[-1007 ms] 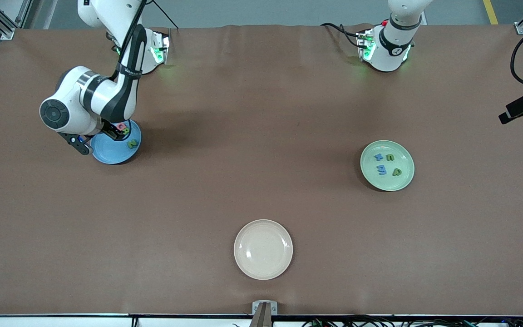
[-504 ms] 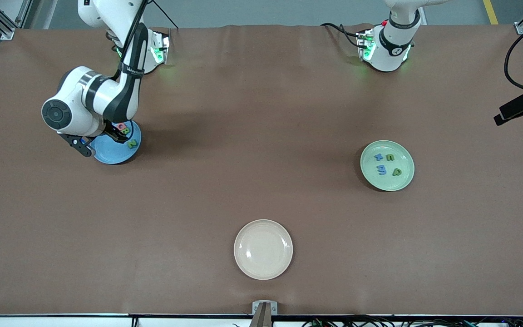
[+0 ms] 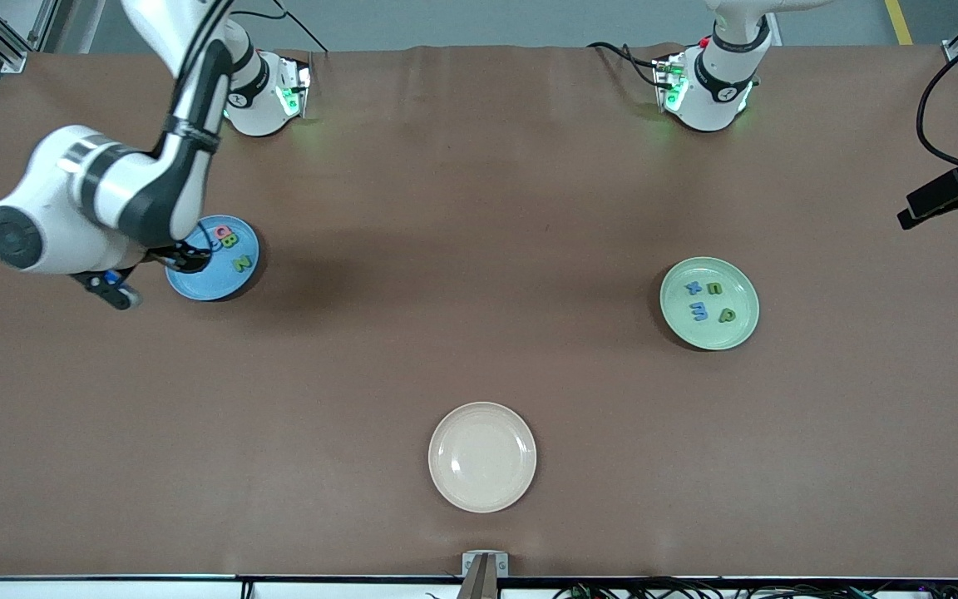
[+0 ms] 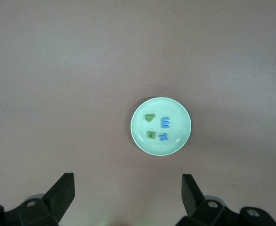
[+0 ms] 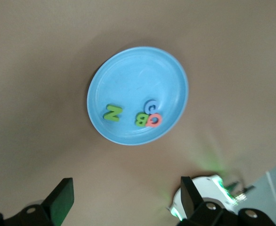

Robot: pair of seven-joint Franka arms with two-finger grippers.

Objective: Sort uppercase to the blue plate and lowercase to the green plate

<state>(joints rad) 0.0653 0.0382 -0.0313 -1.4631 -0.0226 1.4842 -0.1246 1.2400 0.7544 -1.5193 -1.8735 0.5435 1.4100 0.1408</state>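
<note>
With the four capitals settled in the blue plate at the table's nine o'clock and small letters in the green plate at three o'clock, the right gripper, fingers spread wide and empty, should lift straight clear, while the left gripper, likewise wide, waits high

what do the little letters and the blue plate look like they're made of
The letters look like foam or soft plastic: chunky, matte, saturated colours, no glint. The blue plate looks like hard plastic or melamine: smooth, evenly coloured, with a faint sheen and a moulded rim. Neither can be settled by sight alone.
</note>
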